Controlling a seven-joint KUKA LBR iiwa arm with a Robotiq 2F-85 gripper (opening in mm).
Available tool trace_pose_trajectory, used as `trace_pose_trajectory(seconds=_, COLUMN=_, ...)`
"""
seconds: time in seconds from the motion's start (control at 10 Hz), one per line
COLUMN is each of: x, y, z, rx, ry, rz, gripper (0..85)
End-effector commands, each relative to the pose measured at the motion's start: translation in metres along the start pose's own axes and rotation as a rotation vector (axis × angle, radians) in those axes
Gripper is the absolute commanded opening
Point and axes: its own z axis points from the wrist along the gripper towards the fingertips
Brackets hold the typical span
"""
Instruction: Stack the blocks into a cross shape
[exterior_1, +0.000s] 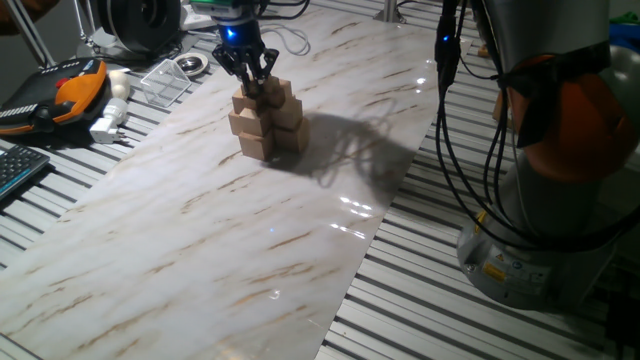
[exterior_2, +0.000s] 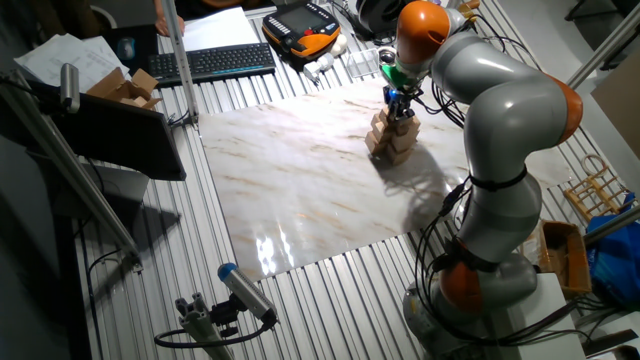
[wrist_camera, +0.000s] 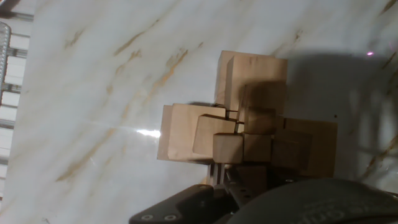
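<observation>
The cross shape (exterior_1: 268, 128) is a tiered pile of light-tan wooden cubes at the far part of the marble board (exterior_1: 200, 230). It also shows in the other fixed view (exterior_2: 388, 142). From above, the pile (wrist_camera: 186, 134) has big cubes below and smaller blocks (wrist_camera: 227, 148) on top, partly in shadow. My gripper (exterior_1: 255, 84) hangs straight over the pile with its fingertips at the top tier, and appears again in the other fixed view (exterior_2: 400, 108). The tips stand close together. Whether a block sits between them is hidden.
A keyboard (exterior_1: 18, 170), an orange-black pendant (exterior_1: 72, 92), a white plug (exterior_1: 110, 118) and a clear box (exterior_1: 170, 78) lie left of the board. The arm's base (exterior_1: 560, 210) and cables stand to the right. A cardboard box (exterior_2: 125, 88) sits by the far keyboard (exterior_2: 215, 62).
</observation>
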Motion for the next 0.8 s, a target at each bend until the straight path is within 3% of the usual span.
trace_pose_trajectory(seconds=0.0, x=0.0000, y=-0.0001, z=0.0001, rx=0.000, ry=0.000, rz=-0.001, gripper=0.0)
trace_pose_trajectory(seconds=0.7, x=-0.0024, y=-0.0002, z=0.0024, rx=0.002, ry=0.007, rz=-0.013, gripper=0.0)
